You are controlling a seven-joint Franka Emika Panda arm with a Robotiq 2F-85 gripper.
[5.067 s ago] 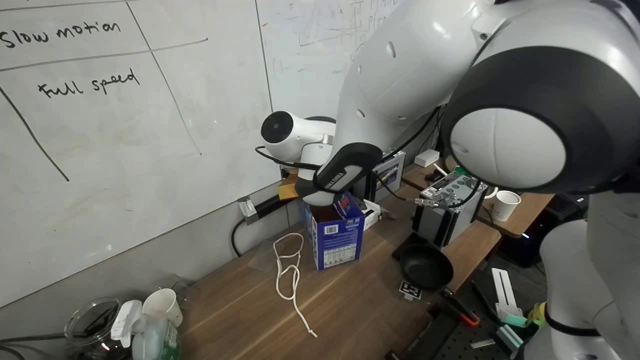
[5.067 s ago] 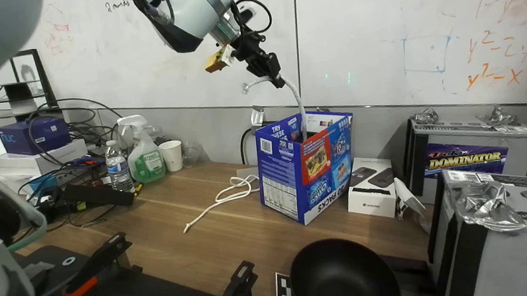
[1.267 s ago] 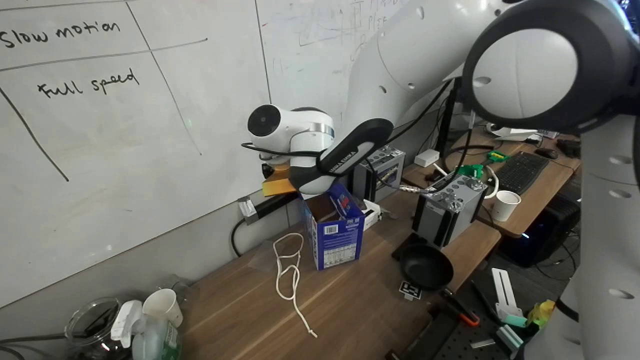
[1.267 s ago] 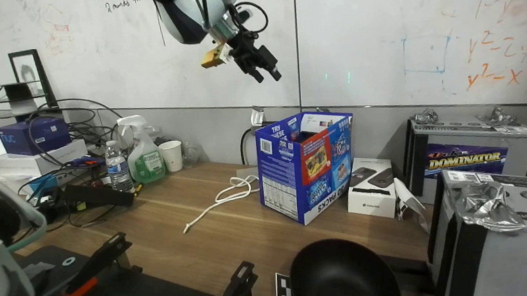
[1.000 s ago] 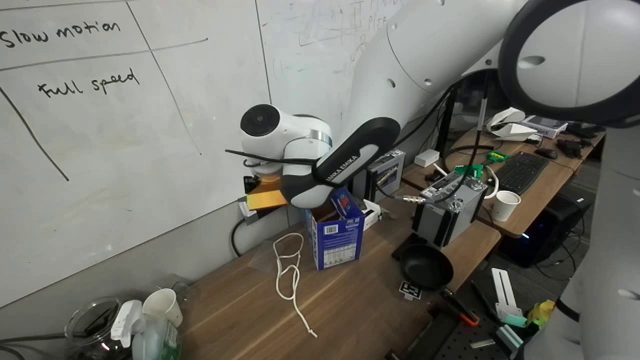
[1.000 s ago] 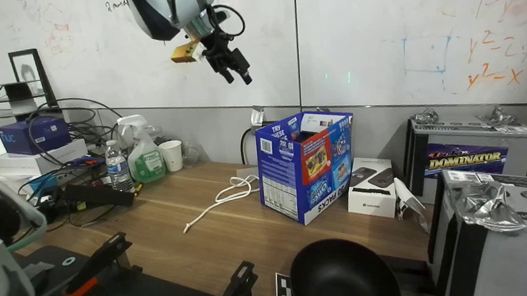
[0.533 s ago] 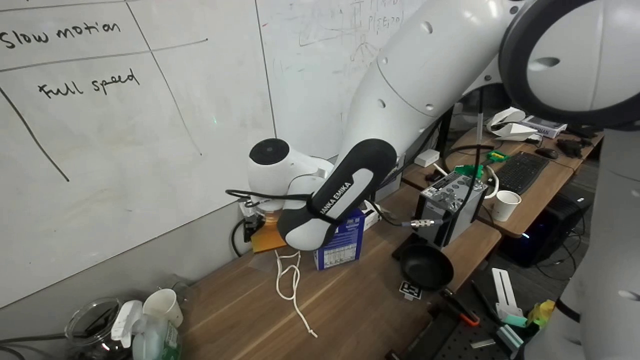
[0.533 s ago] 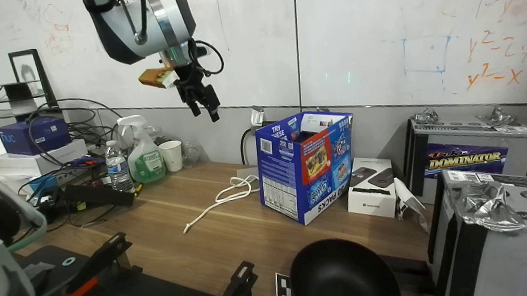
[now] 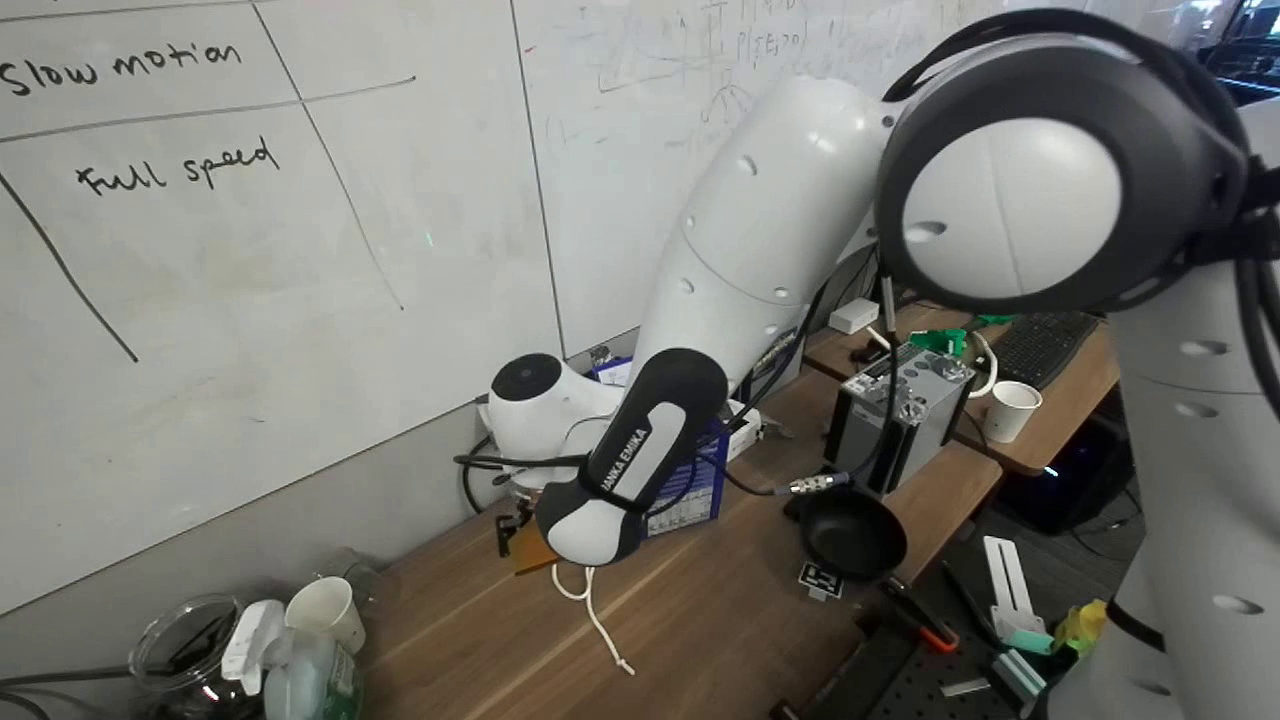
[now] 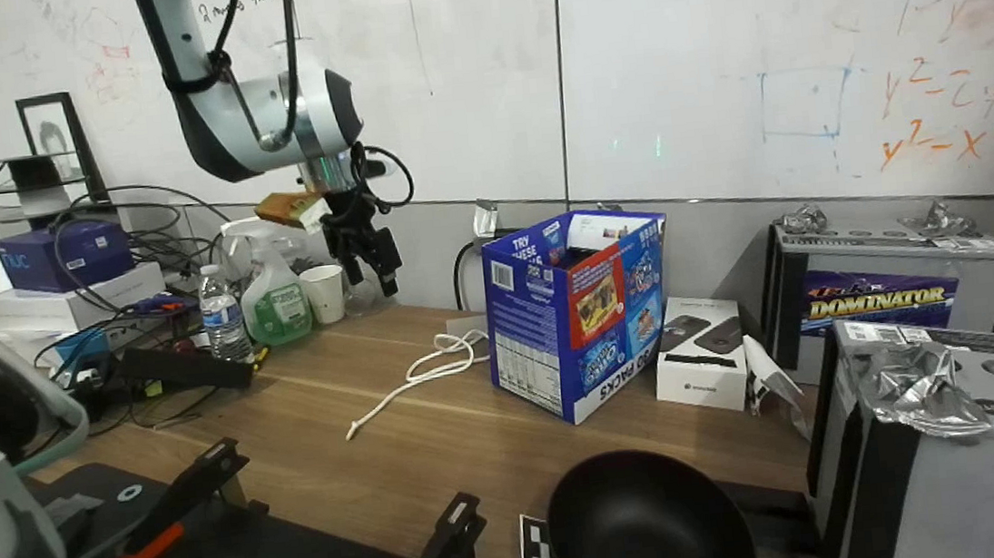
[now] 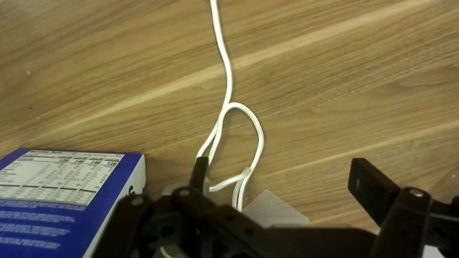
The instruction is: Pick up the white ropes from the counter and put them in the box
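Observation:
A white rope point(image 11: 228, 73) lies loosely looped on the brown counter point(image 11: 340, 89); it also shows in both exterior views, as rope point(image 10: 382, 407) left of the box and as rope point(image 9: 604, 633) partly covered by the arm. The blue box point(image 10: 523, 313) stands upright, its top open, its inside mostly hidden. Its printed side point(image 11: 71, 222) appears at lower left in the wrist view. My gripper point(image 11: 279, 163) is open, pointing down over the counter, nothing between its fingers. The left finger overlaps part of the loop in that view. In an exterior view the gripper point(image 10: 372, 282) hangs above counter height.
A spray bottle point(image 10: 275, 296) and a paper cup point(image 10: 324, 294) stand behind and left of the gripper. A white carton point(image 10: 700, 355) is beside the box. Nearer lies a black pan point(image 10: 648, 520). The whiteboard point(image 10: 714, 67) wall backs the counter. A clear sheet point(image 11: 274, 209) lies near the rope.
Five seconds ago my gripper was shut on a white rope hanging into the box; it let go, and that rope is out of sight. The open gripper has moved left and down, away from the box.

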